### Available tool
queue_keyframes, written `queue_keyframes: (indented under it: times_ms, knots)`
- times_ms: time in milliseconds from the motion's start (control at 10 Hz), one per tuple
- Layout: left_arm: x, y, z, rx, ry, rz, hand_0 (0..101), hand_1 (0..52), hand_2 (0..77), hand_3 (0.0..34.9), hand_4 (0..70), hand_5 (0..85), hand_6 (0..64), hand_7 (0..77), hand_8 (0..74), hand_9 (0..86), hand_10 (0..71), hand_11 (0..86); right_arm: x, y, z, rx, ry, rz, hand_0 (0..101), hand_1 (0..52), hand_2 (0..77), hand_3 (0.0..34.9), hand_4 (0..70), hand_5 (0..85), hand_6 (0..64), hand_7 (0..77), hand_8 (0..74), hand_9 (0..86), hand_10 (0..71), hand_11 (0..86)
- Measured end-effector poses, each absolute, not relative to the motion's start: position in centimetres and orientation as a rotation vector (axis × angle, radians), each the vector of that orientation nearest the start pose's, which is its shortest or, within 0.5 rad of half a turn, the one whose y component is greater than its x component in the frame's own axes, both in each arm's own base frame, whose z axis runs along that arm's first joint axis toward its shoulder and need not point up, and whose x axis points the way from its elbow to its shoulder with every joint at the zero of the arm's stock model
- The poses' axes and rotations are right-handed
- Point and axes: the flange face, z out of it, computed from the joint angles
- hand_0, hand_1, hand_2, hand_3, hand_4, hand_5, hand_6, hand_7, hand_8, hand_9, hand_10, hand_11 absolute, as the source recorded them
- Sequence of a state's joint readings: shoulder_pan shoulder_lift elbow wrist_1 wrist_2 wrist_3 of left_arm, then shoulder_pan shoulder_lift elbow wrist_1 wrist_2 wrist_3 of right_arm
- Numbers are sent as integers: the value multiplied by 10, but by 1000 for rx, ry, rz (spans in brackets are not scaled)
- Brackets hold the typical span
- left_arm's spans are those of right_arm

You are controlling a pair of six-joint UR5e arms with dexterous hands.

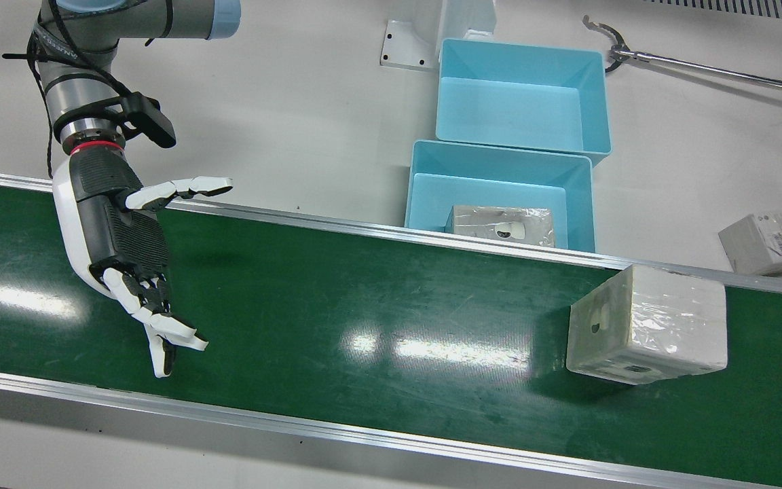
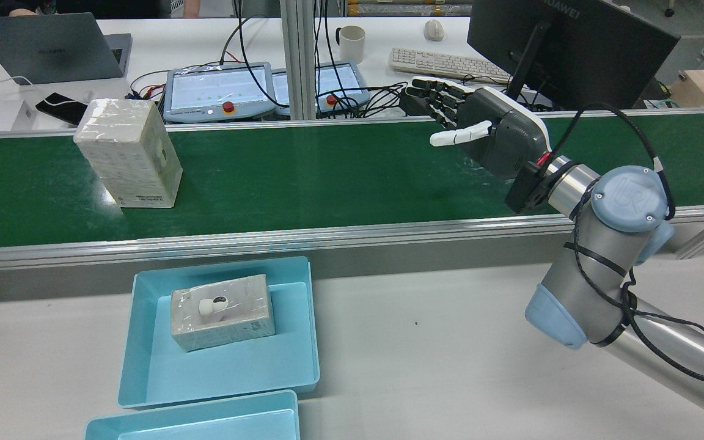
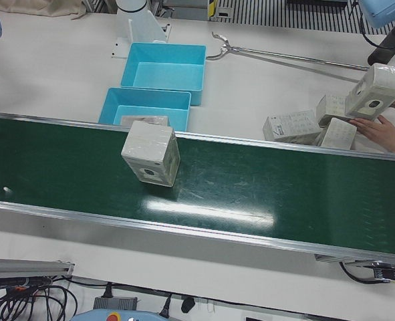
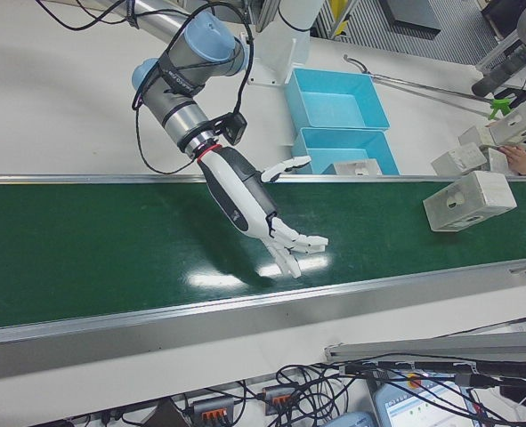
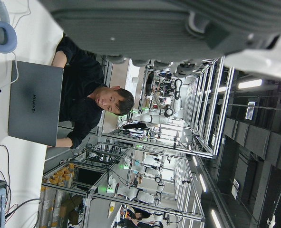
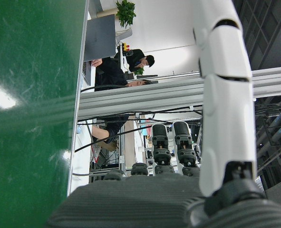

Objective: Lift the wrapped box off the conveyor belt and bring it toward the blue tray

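The plastic-wrapped whitish box is seen standing on the green conveyor belt, well apart from the empty, spread-fingered right hand.

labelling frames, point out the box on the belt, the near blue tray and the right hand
box (image 1: 662, 319), front view, its wrapped top face
blue tray (image 1: 425, 183), front view, its left wall
right hand (image 1: 129, 238), front view, its dark palm

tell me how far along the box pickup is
Done: one wrapped box already lies in the near blue tray. In hand: nothing; the right hand is open above the belt, well apart from the box standing on it. Left: reach and grasp that box, lift it, carry it toward the tray. The left hand's state cannot be told.
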State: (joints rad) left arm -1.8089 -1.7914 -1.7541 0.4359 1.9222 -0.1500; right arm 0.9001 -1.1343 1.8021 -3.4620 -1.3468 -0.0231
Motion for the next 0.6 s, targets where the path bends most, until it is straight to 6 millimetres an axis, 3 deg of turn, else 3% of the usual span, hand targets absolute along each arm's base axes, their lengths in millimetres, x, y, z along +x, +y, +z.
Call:
queue_keyframes:
  times_ms: [300, 400, 600]
  knots:
    - [-225, -505, 526, -303, 2191, -2279, 0, 0, 5, 0, 0, 5, 0, 5, 5, 5, 5, 0, -232, -556, 391, 638, 2658, -1951, 496, 169, 131, 5, 104, 153, 44, 153, 5, 22, 0, 16]
    - [-225, -505, 526, -303, 2191, -2279, 0, 0, 5, 0, 0, 5, 0, 5, 5, 0, 5, 0, -223, -555, 394, 622, 2655, -1952, 490, 164, 136, 4, 60, 158, 33, 125, 0, 16, 0, 16]
    - [-225, -505, 526, -303, 2191, -2279, 0, 0, 11, 0, 0, 5, 0, 5, 5, 5, 5, 0, -206, -557, 395, 587, 2649, -1946, 484, 147, 114, 5, 71, 147, 11, 93, 0, 16, 0, 16]
